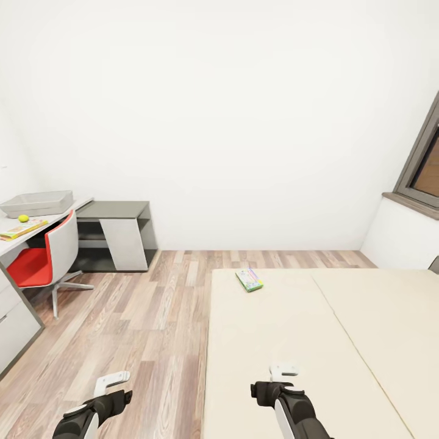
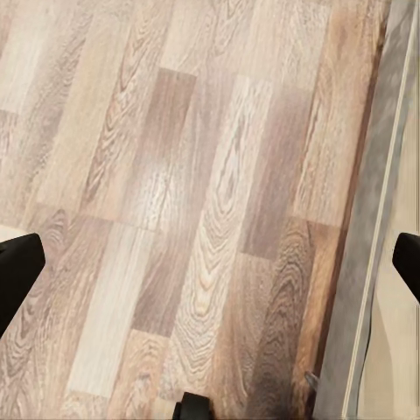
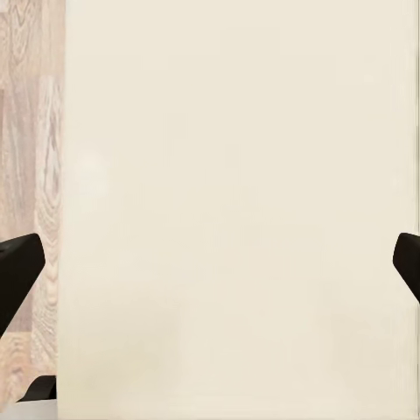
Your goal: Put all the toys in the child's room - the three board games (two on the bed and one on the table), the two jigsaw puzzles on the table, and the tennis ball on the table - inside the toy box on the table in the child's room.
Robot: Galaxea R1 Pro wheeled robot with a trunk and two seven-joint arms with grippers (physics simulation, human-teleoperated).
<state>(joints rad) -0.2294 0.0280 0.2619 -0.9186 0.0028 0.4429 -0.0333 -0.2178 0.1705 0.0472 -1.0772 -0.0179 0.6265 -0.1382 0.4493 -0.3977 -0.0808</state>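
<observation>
One flat green-edged board game (image 1: 249, 279) lies on the beige mattress of the low bed (image 1: 274, 341), near its far edge. Roll closer along the bed, then reach with the right gripper (image 1: 284, 370); it and the left gripper (image 1: 112, 380) hang wide and empty. Beside the bed, the pale desk (image 1: 12, 244) holds one grey toy box (image 1: 36, 203), one yellow-green tennis ball (image 1: 23, 217) and one flat colourful box (image 1: 23, 229).

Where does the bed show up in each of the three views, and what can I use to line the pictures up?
Head view: the bed fills the lower right, with a small board game near its far left corner.
Left wrist view: only the bed's edge runs down the right side, beside the wood floor.
Right wrist view: the beige mattress covers most of the picture, floor at the left.
Shared landmark: the bed's left edge where it meets the floor.
</observation>
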